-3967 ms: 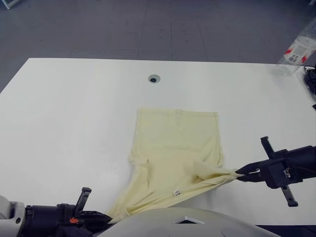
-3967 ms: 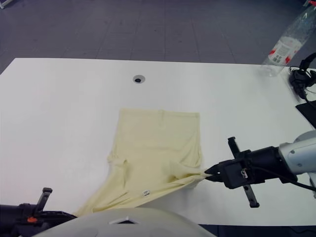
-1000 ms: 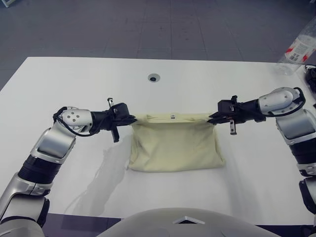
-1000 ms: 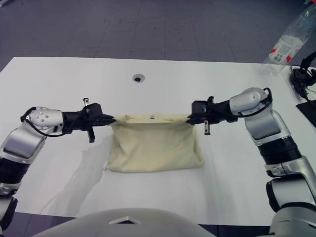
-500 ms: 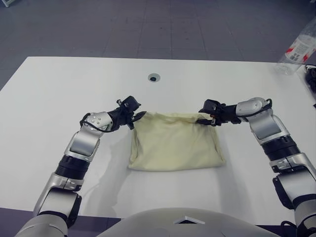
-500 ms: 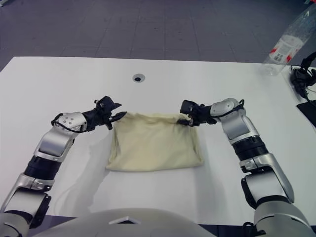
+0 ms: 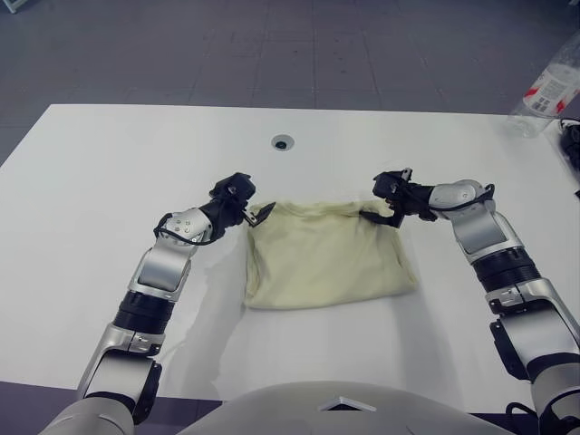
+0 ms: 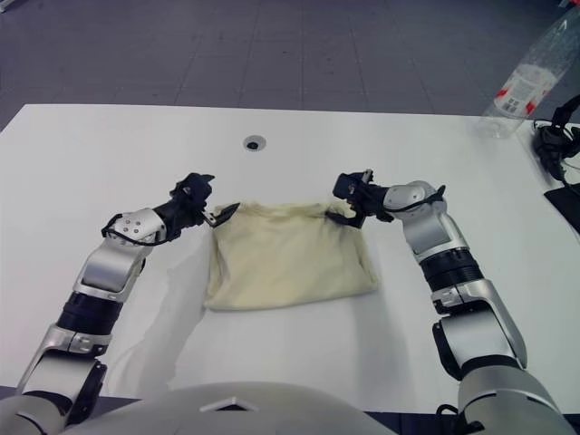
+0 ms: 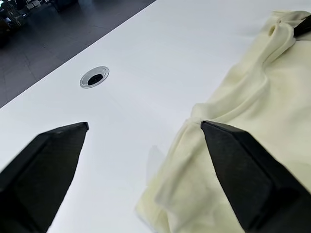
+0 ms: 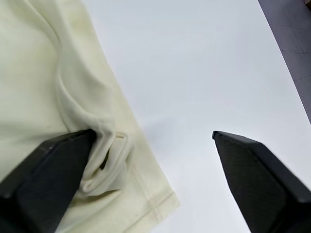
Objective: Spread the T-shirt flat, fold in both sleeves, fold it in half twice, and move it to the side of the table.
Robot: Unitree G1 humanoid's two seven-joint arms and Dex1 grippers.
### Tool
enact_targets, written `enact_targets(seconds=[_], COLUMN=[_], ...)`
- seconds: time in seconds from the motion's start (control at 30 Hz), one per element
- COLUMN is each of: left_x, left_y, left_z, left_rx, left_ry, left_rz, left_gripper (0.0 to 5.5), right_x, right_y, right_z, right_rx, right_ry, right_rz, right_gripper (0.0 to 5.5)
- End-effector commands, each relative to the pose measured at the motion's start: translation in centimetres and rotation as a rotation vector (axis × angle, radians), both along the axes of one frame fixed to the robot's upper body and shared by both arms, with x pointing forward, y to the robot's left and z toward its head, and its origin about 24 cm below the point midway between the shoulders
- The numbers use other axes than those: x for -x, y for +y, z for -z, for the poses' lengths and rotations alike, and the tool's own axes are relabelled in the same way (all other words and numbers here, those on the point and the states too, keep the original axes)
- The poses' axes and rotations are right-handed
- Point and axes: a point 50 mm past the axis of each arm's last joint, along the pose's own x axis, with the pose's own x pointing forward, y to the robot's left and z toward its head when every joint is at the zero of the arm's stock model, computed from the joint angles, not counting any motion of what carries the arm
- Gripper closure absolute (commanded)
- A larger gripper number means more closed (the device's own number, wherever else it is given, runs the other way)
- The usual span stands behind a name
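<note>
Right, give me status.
Left gripper open, right gripper open, at far corners of the T-shirt. It lies folded, not yet moved aside. Bottle far right, clear of it.

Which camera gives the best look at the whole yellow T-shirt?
The left eye view: the whole folded T-shirt lies in frame on the table. The right eye view shows the same; each wrist view catches one bunched corner up close.

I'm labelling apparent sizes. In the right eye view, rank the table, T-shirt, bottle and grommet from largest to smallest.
1. table
2. T-shirt
3. bottle, cut off at the picture's edge and farther away, yet clearly third
4. grommet
</note>
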Motion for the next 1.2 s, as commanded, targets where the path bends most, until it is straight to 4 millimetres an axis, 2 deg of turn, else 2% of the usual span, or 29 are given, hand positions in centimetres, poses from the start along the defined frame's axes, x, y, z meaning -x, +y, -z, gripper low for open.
enact_targets(seconds=[0.03, 0.1, 0.3, 0.4, 0.57, 0.77, 0.93, 1.2], left_x=[0.3, 0.3, 0.2, 0.2, 0.3, 0.6, 0.6, 0.3], left_y=[0.1, 0.2, 0.3, 0.4, 0.5, 0.4, 0.4, 0.8], left_z=[0.8, 1.0, 1.8, 2.1, 2.3, 2.7, 2.7, 2.3], left_rx=[-0.029, -0.035, -0.063, -0.069, -0.071, -0.073, -0.075, -0.059], left_ry=[-0.002, -0.003, 0.002, 0.005, 0.003, 0.009, 0.007, -0.020], left_rz=[-0.003, -0.007, -0.019, -0.022, -0.026, -0.019, -0.019, -0.053], left_gripper=[0.30, 0.11, 0.11, 0.11, 0.11, 0.11, 0.11, 0.11], right_x=[-0.6, -0.7, -0.9, -1.1, -1.4, -2.0, -1.7, -1.5], right_y=[0.2, 0.1, -0.3, -0.5, -1.0, -1.0, -1.1, -1.4], right_z=[-1.8, -2.1, -1.5, -1.9, -1.5, -1.2, -0.4, -0.6], right_rx=[-0.071, -0.073, -0.026, -0.040, 0.037, 0.050, 0.081, 0.087], right_ry=[-0.041, -0.051, -0.059, -0.077, -0.118, -0.193, -0.182, -0.179], right_rz=[0.019, 0.024, 0.019, 0.032, 0.028, 0.056, 0.034, 0.017], right_gripper=[0.13, 0.10, 0.10, 0.10, 0.10, 0.10, 0.10, 0.10])
